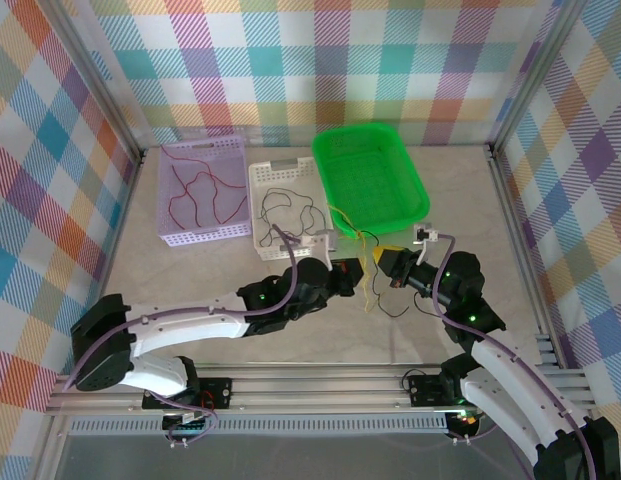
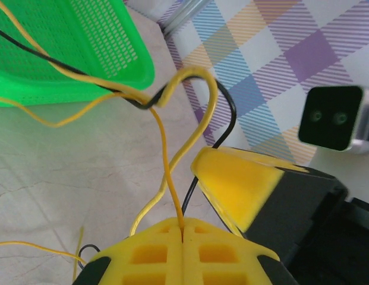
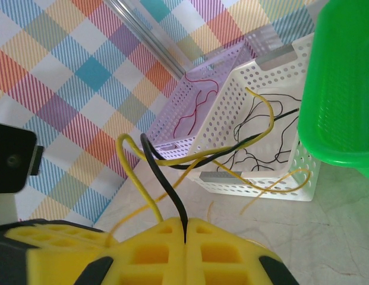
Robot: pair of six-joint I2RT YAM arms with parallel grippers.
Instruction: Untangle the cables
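A small tangle of cables hangs between my two grippers in front of the green basket [image 1: 418,190]. It is made of thin yellow cable [image 1: 365,290] and a black cable [image 1: 392,312]. My left gripper [image 1: 352,275] is shut on a yellow cable [image 2: 163,148], pinched in the seam of its pads [image 2: 183,228]. My right gripper [image 1: 385,262] is shut on the black cable [image 3: 163,178], which rises from its jaws [image 3: 185,228] and loops over a yellow cable [image 3: 131,172]. The two grippers are nearly touching. Loose yellow ends trail over the table and the green basket's rim [image 2: 71,89].
A lilac basket [image 1: 202,238] at the back left holds red cables [image 1: 190,190]. Beside it, a white basket [image 1: 254,200] holds black cables [image 1: 290,210]. The green basket stands at the back right. Metal frame rails run along both side walls.
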